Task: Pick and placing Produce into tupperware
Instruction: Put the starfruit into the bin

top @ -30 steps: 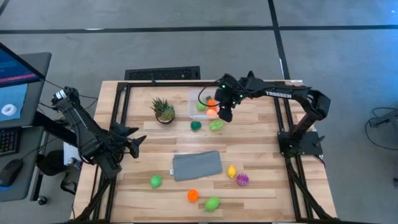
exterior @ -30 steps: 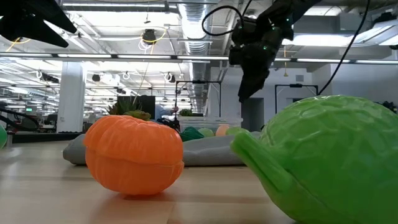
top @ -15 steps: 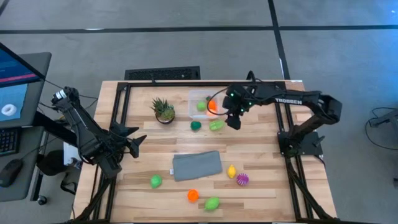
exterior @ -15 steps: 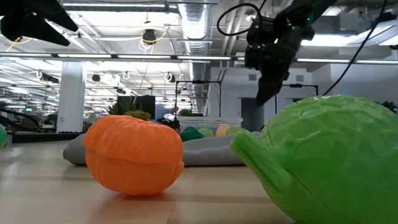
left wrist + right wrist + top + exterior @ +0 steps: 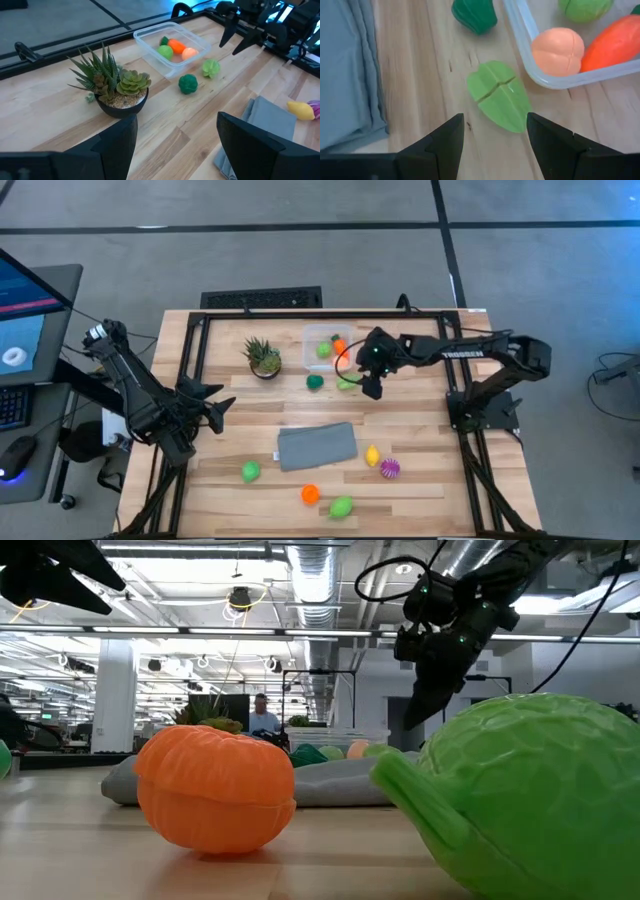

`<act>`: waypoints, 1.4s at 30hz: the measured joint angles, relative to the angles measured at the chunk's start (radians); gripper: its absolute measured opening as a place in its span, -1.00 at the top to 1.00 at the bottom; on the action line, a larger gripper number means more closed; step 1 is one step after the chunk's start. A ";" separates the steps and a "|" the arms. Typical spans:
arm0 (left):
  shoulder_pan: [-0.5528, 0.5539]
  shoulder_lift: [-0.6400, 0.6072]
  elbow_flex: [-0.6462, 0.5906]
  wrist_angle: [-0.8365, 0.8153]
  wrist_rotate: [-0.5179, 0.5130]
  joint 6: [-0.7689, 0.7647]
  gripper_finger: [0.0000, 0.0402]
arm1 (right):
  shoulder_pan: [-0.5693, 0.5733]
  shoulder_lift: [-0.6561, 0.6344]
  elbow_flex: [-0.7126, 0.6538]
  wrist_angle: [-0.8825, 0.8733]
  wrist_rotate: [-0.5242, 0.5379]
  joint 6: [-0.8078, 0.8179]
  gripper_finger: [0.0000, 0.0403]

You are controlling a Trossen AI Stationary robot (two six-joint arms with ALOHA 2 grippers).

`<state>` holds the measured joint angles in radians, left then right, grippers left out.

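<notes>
So the right tool [image 5: 372, 387] has pulled back off the tupperware [image 5: 312, 338] and now hangs empty, fingers spread, right over the light green piece [image 5: 499, 96] lying just beside the tub. The peach fruit [image 5: 558, 47] now sits inside with the orange and green ones. Looks like the next pick. Left tool [image 5: 222, 411] waits open at the tabletop's [image 5: 420, 470] left edge.

**Three in the tub, seven still out on the table**

The clear tupperware [image 5: 318, 338] sits toward the far side and holds a light green piece [image 5: 165, 51], an orange carrot [image 5: 175, 45] and a peach one [image 5: 189, 53]. Just outside it lie a pale green leafy piece [image 5: 499, 95] and a dark green one [image 5: 315, 381]. Nearer, well apart: green [image 5: 250, 471], orange [image 5: 310, 493], green [image 5: 341, 507], yellow [image 5: 372, 455], spiky purple [image 5: 390, 469].
</notes>
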<state>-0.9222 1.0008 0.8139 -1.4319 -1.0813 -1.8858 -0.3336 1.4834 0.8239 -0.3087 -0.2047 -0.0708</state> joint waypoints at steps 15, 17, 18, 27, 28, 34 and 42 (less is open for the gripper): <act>0.005 0.000 0.000 -0.011 -0.003 -0.003 -0.31 | -0.002 0.003 -0.094 0.192 0.033 0.046 -0.19; 0.014 0.000 0.000 -0.013 -0.005 -0.003 -0.31 | -0.002 0.003 -0.110 0.224 0.034 0.061 -0.19; 0.019 0.000 0.000 -0.013 -0.005 -0.003 -0.31 | -0.002 0.003 -0.118 0.240 0.033 0.072 -0.19; 0.029 0.000 0.000 -0.020 -0.006 0.001 -0.31 | -0.002 0.003 -0.143 0.283 0.034 0.086 -0.19; 0.029 0.000 0.000 -0.021 -0.006 0.001 -0.31 | -0.002 0.003 -0.143 0.288 0.034 0.078 -0.19; 0.029 0.000 0.000 -0.021 -0.006 0.002 -0.31 | -0.002 0.003 -0.143 0.287 0.034 0.044 -0.19; 0.029 0.000 0.000 -0.021 -0.006 0.001 -0.31 | 0.000 0.015 -0.142 0.287 0.026 0.018 -0.19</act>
<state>-0.8936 1.0008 0.8139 -1.4532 -1.0874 -1.8851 -0.3339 1.4979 0.6819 -0.0219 -0.1791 -0.0528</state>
